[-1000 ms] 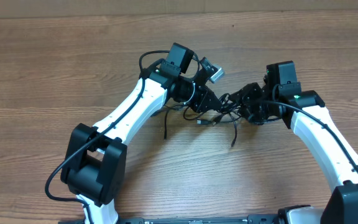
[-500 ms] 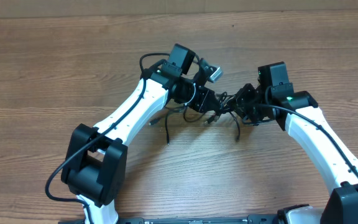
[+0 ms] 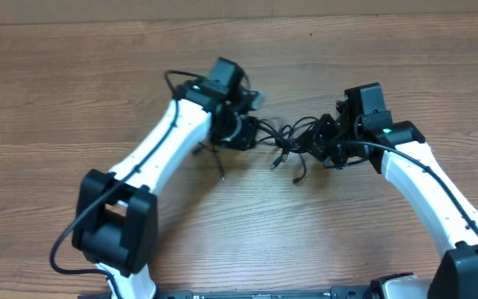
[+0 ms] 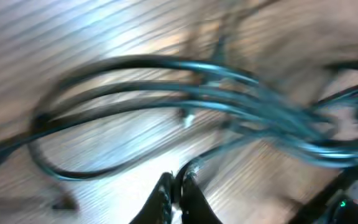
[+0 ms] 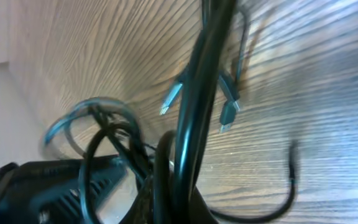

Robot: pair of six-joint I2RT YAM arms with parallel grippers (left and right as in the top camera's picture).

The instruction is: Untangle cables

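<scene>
Where the table lies nearest the arm bases, a broad stretch of bare wood is left open between the left arm and the right arm. Farther in, the cables are found as a dark tangle strung between the two end effectors, near the middle of the table and well apart from every edge. Two loose cord ends are seen trailing toward the near side. The left end effector is seen with its fingers drawn almost together, and a thin cord appears to be pinched at their tips, though that wrist view is blurred. The right end effector is closed around a bundle of the cables, by which most of its fingers are hidden in its wrist view. Two plug ends are seen just beside that bundle, close over the wood. Wide bare wood is left outside both arms, to either side. Beyond the tangle, open wood is left up to the far edge, where a paler strip is seen.
</scene>
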